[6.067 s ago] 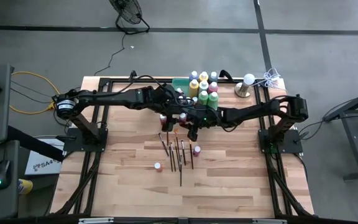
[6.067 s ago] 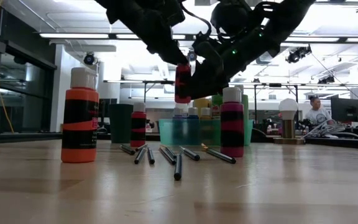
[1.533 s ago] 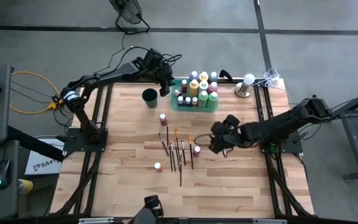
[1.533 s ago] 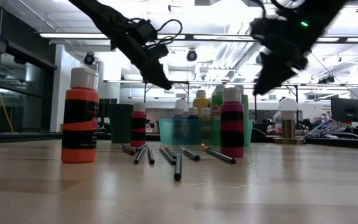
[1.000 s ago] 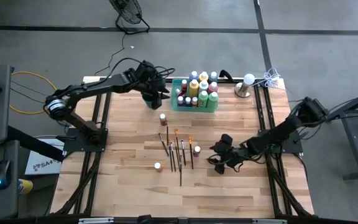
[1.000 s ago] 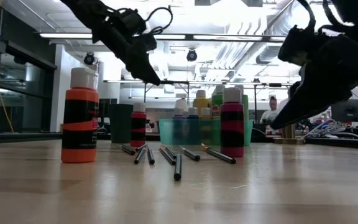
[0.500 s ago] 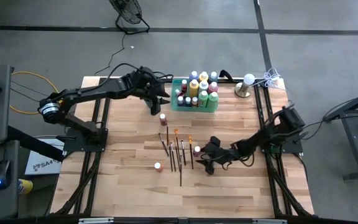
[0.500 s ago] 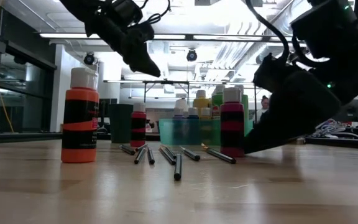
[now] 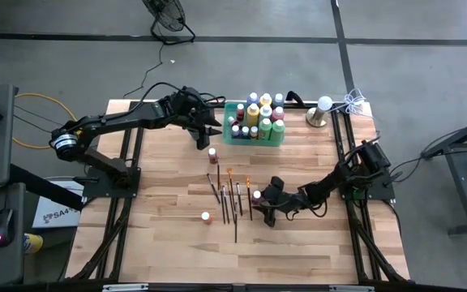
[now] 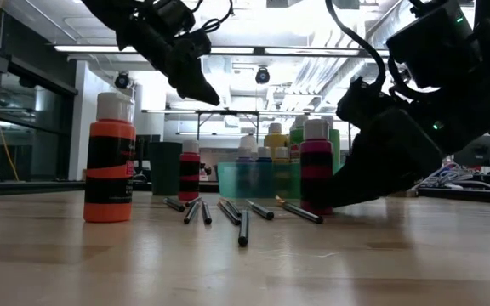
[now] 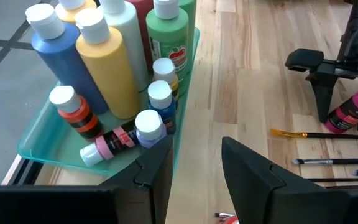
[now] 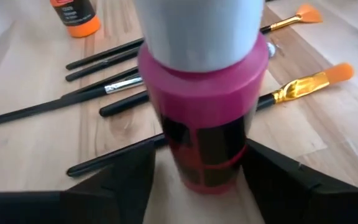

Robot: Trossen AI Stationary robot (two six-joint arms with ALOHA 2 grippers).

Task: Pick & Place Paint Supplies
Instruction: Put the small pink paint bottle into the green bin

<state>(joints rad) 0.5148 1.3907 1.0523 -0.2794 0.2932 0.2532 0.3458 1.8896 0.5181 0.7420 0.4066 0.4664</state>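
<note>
A pink paint bottle (image 12: 202, 102) stands upright just beside the paintbrushes (image 9: 232, 199), well apart from the green tray (image 9: 254, 139). The right gripper (image 9: 259, 204) straddles it, fingers apart. It looks light, rigid and slick; gripping its body below the cap seems best. The left gripper (image 11: 197, 165) hovers open near the tray.

The wooden table (image 9: 169, 243) is carrying all items. A translucent green tray (image 9: 229, 109) is resting near its far edge, with a dark round cup (image 10: 166, 168) standing near it to the left in the low view. A red bottle (image 9: 212, 152) is standing upright in front of the tray. Several paintbrushes (image 9: 235, 207) are lying side by side at the centre. A pink bottle (image 9: 256, 195) is standing just beside them, on the right. An orange bottle (image 9: 206, 217) is standing at their left. A metal-based lamp with a white bulb (image 9: 321, 111) is sitting at the far right corner.
</note>
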